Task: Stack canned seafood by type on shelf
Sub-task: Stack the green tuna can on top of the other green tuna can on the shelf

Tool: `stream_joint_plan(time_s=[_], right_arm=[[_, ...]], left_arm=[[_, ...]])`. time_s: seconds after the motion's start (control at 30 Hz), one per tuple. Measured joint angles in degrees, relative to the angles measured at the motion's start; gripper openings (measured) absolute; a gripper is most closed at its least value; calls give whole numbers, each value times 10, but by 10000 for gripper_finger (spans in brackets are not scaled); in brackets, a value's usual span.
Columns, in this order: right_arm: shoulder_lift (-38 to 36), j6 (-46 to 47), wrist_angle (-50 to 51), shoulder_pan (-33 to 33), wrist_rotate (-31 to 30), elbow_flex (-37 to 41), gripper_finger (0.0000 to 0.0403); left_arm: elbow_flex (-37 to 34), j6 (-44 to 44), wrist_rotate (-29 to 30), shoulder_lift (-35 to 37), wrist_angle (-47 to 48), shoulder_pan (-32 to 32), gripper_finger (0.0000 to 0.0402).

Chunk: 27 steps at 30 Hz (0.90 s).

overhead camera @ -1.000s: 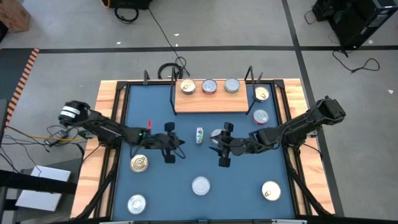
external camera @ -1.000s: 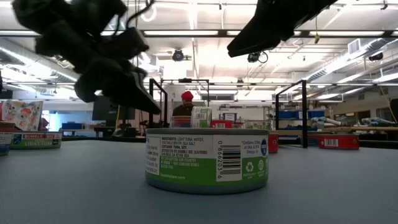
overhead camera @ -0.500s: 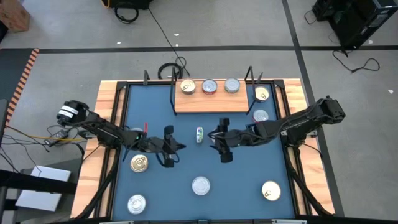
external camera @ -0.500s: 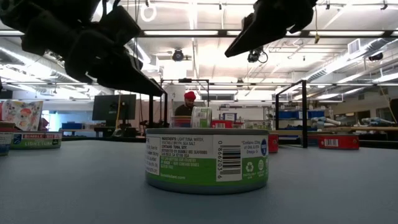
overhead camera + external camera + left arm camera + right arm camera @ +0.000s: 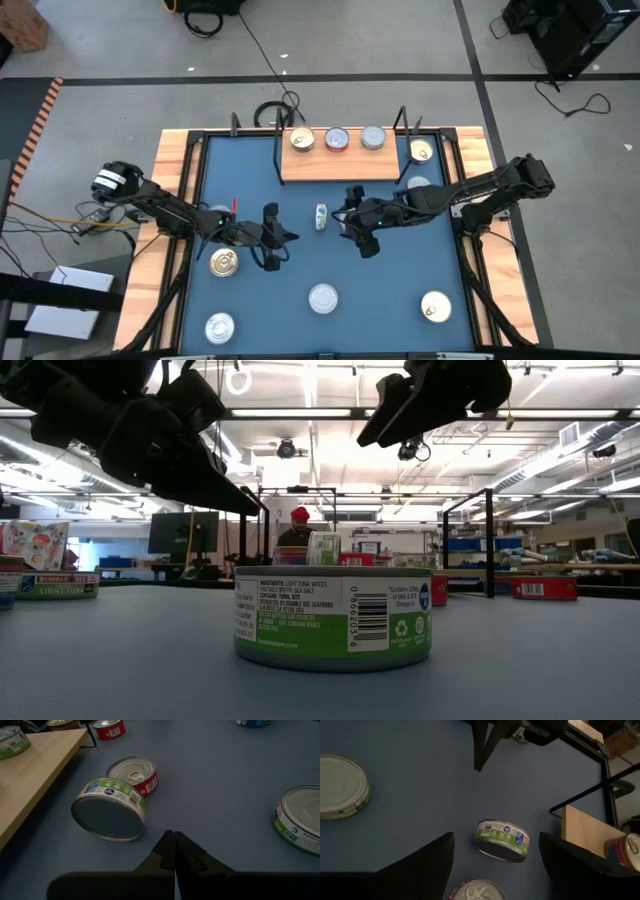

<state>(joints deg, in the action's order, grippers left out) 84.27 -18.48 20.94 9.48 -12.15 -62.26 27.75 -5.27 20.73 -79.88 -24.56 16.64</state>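
Observation:
The shelf (image 5: 335, 163) stands at the table's far side with three tins on its board. Loose tins of canned seafood lie about the blue table. In the middle a green-sided tin (image 5: 110, 810) stands tipped on its rim near a red-sided tin (image 5: 134, 773). My left gripper (image 5: 288, 236) is shut, just left of this pair, its tips (image 5: 173, 840) pointing at them without touching. My right gripper (image 5: 360, 220) hovers open above the pair from the right; in its wrist view the fingers frame the green tin (image 5: 501, 840).
Near the front stand a silver-lidded green tin (image 5: 322, 297), a gold one (image 5: 436, 307) and a silver one (image 5: 220, 326). A gold tin (image 5: 225, 262) sits under the left arm. Two more tins (image 5: 421, 150) stand right of the shelf. A person shows far behind.
My right gripper has risen a little, shifted toward the far edge and the shelf, and rolled about its wrist. My left gripper has turned slightly and stayed shut. The tins have kept their places.

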Motion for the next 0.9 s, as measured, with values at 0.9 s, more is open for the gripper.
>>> stream_joint_plan(time_s=[0.9], right_arm=[[273, -153, 287, -19, -18, -344, 275]], left_arm=[[0, 3, -44, 0, 5, 4, 1]])
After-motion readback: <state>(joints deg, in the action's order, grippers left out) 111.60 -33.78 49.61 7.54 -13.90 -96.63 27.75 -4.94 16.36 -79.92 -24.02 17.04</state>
